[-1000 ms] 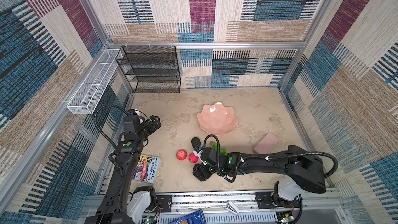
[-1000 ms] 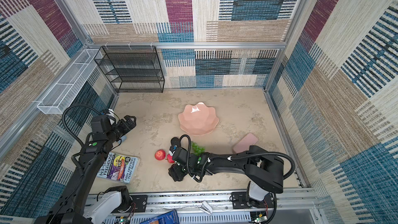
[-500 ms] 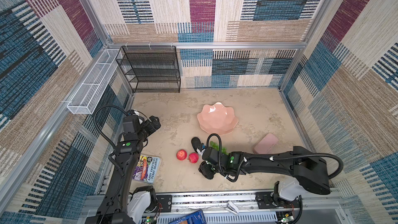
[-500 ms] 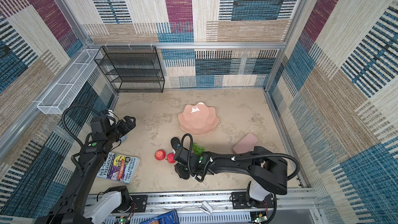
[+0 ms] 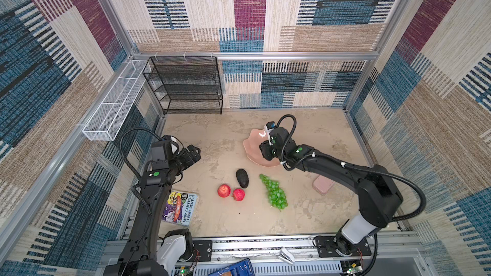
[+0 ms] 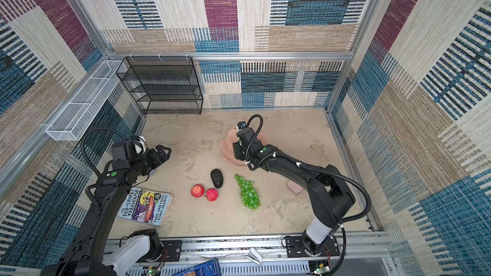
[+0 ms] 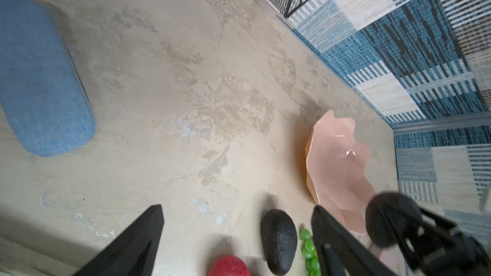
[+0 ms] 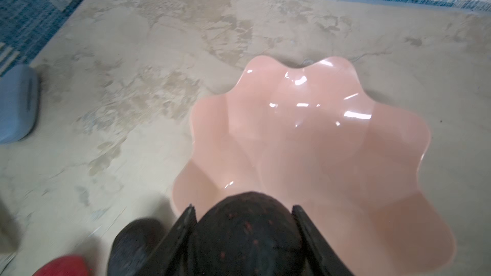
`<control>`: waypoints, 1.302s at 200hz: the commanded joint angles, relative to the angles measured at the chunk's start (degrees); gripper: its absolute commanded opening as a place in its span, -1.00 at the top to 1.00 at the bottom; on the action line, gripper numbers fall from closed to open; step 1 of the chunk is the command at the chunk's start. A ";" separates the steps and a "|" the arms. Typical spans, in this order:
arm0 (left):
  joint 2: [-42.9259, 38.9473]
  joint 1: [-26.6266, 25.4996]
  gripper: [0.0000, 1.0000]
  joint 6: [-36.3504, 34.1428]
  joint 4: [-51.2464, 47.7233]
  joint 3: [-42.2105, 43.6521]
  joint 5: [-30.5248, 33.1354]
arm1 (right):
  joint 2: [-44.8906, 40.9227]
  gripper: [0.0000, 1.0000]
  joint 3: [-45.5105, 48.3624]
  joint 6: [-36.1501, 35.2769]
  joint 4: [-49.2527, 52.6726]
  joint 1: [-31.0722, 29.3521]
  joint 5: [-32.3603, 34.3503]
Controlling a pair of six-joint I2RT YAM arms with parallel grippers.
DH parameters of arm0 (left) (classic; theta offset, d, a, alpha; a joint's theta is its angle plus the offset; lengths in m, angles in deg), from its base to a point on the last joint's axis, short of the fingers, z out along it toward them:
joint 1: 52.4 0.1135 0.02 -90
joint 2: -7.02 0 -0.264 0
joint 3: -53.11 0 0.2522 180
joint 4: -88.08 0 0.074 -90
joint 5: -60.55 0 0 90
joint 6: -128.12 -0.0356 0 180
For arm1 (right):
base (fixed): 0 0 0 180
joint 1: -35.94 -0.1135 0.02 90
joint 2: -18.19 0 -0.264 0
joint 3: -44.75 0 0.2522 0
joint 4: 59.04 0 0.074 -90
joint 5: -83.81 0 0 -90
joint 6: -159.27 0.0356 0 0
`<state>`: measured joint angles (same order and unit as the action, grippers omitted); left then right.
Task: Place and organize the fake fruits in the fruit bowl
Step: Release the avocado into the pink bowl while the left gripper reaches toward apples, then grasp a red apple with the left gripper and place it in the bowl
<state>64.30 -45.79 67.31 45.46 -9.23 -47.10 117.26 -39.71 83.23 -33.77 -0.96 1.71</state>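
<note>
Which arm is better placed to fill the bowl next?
Right: the right gripper is shut on an avocado at the edge of the fruit bowl; the left gripper is open, empty, well away.

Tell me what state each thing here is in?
Bowl: upright, empty.
Held avocado: clamped over the bowl.
Other avocado: lying on the table.
Apples: on the table, side by side.
Grapes: lying on the table.
Left gripper: open, empty.
Right gripper: shut on held avocado.

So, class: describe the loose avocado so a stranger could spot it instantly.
Find the pink scalloped bowl. Just robot-side of it lies a dark egg-shaped avocado, beside red apples and green grapes. Its twin avocado sits in the right gripper; this one lies free.
</note>
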 commanded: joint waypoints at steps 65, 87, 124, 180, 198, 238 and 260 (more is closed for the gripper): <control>-6.60 -8.60 -0.77 -0.09 -13.24 6.12 -2.64 | 19.96 -0.05 -12.09 -5.52 -3.34 5.97 -5.37; -4.77 -15.83 -0.77 2.73 -13.14 6.55 1.36 | 20.65 -0.20 -11.70 -5.04 -3.92 6.02 -5.80; 0.33 -23.49 -0.76 5.08 -10.65 8.92 5.23 | 19.17 -0.41 -11.40 -4.57 -4.49 6.08 -6.06; 4.79 -28.76 -0.75 8.90 -0.92 12.43 6.00 | 4.76 -0.92 -5.53 -2.42 -8.45 6.58 -8.64; 7.32 -29.94 -0.75 9.37 0.92 12.78 6.46 | -0.52 -0.98 -2.53 -1.68 -9.26 6.58 -9.06; 11.88 -30.62 -0.67 9.45 3.92 14.16 9.23 | -10.37 -1.00 4.65 -0.47 -9.34 6.58 -9.52; 13.26 -30.65 -0.40 9.98 5.99 14.95 11.30 | -14.53 -1.00 7.95 0.22 -9.13 6.58 -9.55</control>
<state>76.60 -76.41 76.14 47.86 5.11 -39.10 106.22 -34.22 81.94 -41.55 5.68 -7.21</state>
